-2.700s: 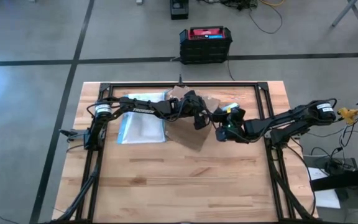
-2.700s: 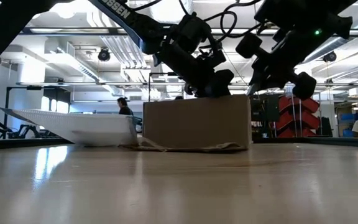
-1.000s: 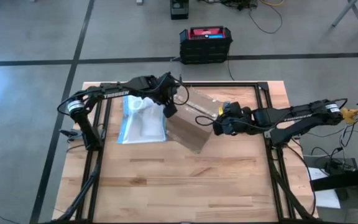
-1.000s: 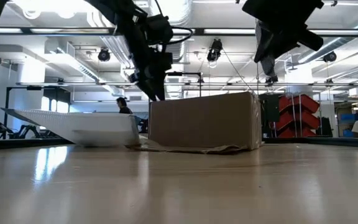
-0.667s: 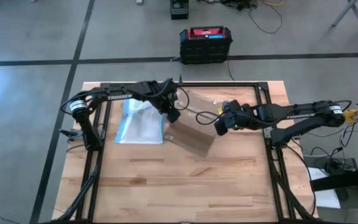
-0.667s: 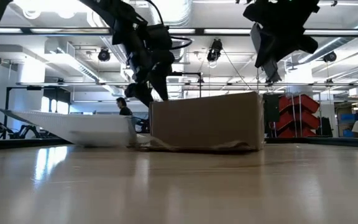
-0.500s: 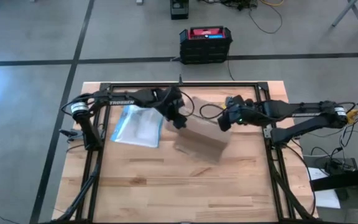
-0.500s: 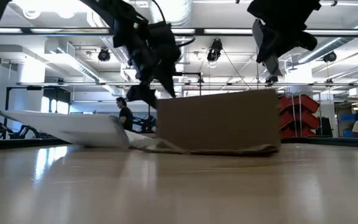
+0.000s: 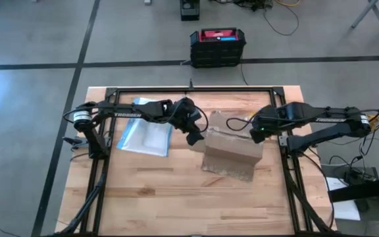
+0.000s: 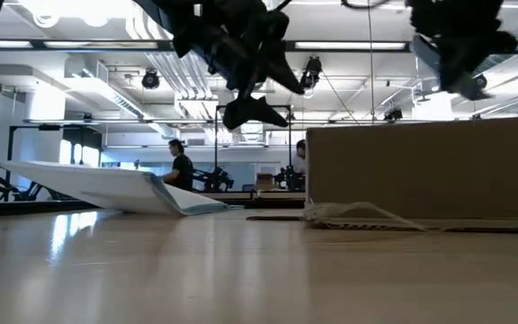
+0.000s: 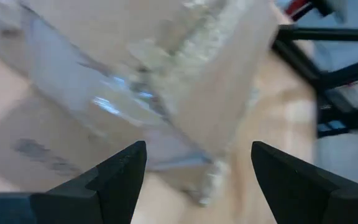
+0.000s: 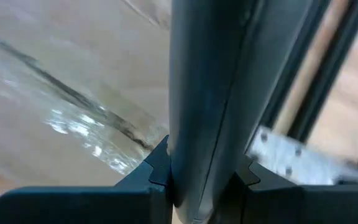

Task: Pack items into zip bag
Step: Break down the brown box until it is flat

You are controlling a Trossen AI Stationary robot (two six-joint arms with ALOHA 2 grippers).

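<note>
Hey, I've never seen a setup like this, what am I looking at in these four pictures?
Two dark robot arms work at a wooden table. One camera looks straight down, one sits at table height, and one rides on each wrist. On the table lie a flat clear plastic zip bag and a brown cardboard box. The left gripper hovers open between bag and box, holding nothing. The right gripper is at the box's far right corner; its wrist picture shows something dark between its fingers, which I cannot identify.

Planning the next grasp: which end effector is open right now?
The left end effector, beside the cardboard box: fingers wide apart; the right end effector has them closed on something dark.
</note>
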